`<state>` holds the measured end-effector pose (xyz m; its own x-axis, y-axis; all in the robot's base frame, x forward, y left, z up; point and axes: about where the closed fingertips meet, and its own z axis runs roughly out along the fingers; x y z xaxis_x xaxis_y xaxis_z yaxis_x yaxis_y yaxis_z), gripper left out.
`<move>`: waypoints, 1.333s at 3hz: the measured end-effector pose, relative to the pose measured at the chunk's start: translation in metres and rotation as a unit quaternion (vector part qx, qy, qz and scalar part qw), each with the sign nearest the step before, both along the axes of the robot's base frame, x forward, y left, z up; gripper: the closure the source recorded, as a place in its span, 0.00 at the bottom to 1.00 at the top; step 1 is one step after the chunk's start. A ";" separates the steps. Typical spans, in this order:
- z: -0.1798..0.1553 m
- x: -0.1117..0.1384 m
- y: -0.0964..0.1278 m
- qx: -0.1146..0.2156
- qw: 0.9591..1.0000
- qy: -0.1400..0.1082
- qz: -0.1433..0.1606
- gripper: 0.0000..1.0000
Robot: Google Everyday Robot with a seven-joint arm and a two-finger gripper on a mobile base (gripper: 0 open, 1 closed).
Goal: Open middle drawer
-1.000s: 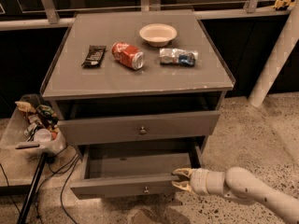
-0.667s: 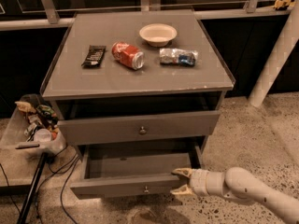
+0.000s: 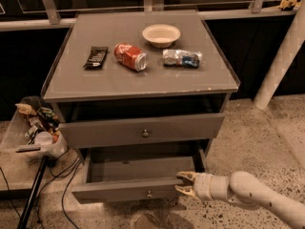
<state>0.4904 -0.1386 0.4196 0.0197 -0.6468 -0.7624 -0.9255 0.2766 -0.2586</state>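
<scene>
The grey cabinet (image 3: 143,82) has two drawer fronts in view. The upper, taller and wider front (image 3: 119,130) has a round knob and stands slightly out. Below it the middle drawer (image 3: 124,189) is pulled well out and shows its shallow grey tray (image 3: 143,168). A small round knob (image 3: 149,193) sits at the centre of its front. My gripper (image 3: 182,183) is at the right end of that front, at floor-side height. Its tan fingers (image 3: 186,176) are spread, one above and one below the front's top edge. The white arm (image 3: 248,192) reaches in from the lower right.
On the cabinet top lie a dark snack bar (image 3: 96,57), a red can (image 3: 130,56) on its side, a white bowl (image 3: 161,34) and a crumpled bag (image 3: 182,58). A bin of clutter (image 3: 35,128) and cables stand at the left. A white post (image 3: 281,61) stands at the right.
Almost nothing. The gripper has shifted very slightly at the right end of the open drawer front, and the drawer stays pulled out the same amount.
</scene>
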 end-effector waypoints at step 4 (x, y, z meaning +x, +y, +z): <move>0.002 -0.036 -0.012 -0.003 1.000 -0.004 -0.022 1.00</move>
